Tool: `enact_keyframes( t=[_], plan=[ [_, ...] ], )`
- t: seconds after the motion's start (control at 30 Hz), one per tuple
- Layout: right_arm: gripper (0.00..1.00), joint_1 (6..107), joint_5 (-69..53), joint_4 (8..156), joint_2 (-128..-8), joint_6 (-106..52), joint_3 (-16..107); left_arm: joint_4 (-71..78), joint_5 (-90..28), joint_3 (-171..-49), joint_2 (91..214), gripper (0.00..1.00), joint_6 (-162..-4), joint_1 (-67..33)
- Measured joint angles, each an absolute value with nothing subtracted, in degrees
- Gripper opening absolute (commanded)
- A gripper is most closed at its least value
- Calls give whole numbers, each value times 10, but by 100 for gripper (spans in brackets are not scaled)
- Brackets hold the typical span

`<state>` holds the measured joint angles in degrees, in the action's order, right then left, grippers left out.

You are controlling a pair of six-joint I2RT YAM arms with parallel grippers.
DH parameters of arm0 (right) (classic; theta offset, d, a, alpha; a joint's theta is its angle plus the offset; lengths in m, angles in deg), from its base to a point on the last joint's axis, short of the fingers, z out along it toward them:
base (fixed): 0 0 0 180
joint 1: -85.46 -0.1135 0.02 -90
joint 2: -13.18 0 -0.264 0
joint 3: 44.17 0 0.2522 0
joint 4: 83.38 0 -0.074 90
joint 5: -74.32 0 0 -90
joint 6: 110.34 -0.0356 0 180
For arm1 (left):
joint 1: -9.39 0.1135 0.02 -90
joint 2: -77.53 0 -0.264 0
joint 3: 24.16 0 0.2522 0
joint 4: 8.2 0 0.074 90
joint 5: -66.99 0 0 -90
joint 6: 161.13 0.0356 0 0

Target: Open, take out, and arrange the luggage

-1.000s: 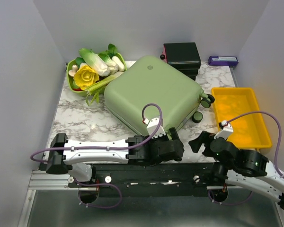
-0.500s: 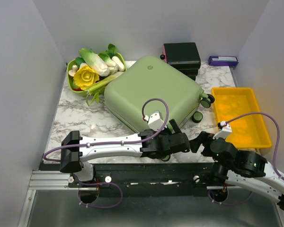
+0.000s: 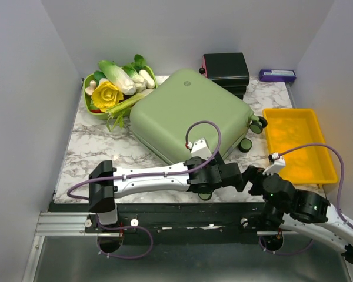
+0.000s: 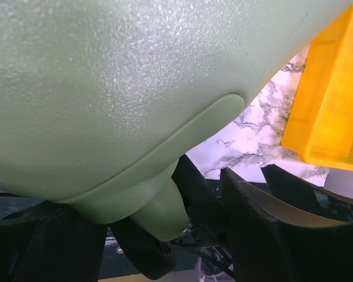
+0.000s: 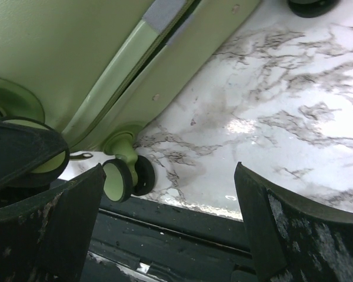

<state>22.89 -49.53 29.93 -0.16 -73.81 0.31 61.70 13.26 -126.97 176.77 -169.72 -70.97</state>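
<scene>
One closed luggage (image 3: 188, 114) sits mid-table, with one yellow tray (image 3: 297, 147) to its right. Both grippers crowd its near corner. The left gripper (image 4: 159, 235) is around a green nub (image 4: 159, 208), can't tell if it's touching. The right gripper (image 5: 169, 170) is wide apart and empty, beside one wheel (image 5: 126, 176).

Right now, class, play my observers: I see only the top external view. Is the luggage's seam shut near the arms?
Observer: In the right wrist view the luggage seam shows only a thin dark line; it looks shut.
Operator: Is the right gripper holding anything?
Observer: No, the right gripper is open, its fingers wide apart.
Operator: And the left?
Observer: The left gripper is around a green nub, close under the curved shell; I can't tell if it's touching.
</scene>
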Motion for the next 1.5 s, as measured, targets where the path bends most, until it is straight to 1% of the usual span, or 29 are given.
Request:
enact_keyframes(
  t=[0.13, 0.3, 0.43, 0.47, 0.57, 0.6, 0.7, 0.8, 0.9, 0.97, 1.13, 1.3, 1.5],
  plan=[
    [100, 229, -466, 352, 27, -699, -39, 603, 120, -1264, 1763, 0, -1663, -708],
    [100, 229, -410, 435, 83, -636, -92, 440, 81, -1138, 1676, 0, -1558, -702],
    [97, 229, -343, 545, 116, -561, -150, 370, 42, -1070, 1621, 0, -1472, -680],
    [93, 229, -323, 577, 112, -543, -171, 369, 37, -1065, 1615, 0, -1459, -676],
    [88, 229, -267, 646, 75, -498, -212, 362, 20, -1051, 1598, 0, -1428, -667],
    [84, 229, -249, 672, 56, -483, -219, 356, 13, -1043, 1590, 0, -1420, -665],
    [81, 229, -211, 754, 0, -448, -235, 338, -3, -1019, 1569, 0, -1404, -660],
    [74, 229, -189, 846, -84, -418, -236, 335, -15, -1012, 1558, 0, -1397, -657],
    [73, 229, -186, 930, -162, -407, -237, 335, -18, -1011, 1558, 0, -1398, -656],
    [73, 229, -188, 982, -194, -406, -244, 332, -19, -1010, 1558, 0, -1401, -656],
    [73, 224, -210, 1104, -218, -408, -271, 329, -17, -1008, 1557, 0, -1429, -656],
    [73, 213, -241, 1120, -196, -396, -283, 333, -11, -1018, 1571, 0, -1466, -656],
    [73, 209, -270, 1098, -158, -393, -289, 414, 12, -1118, 1650, 0, -1485, -661]
  ],
)
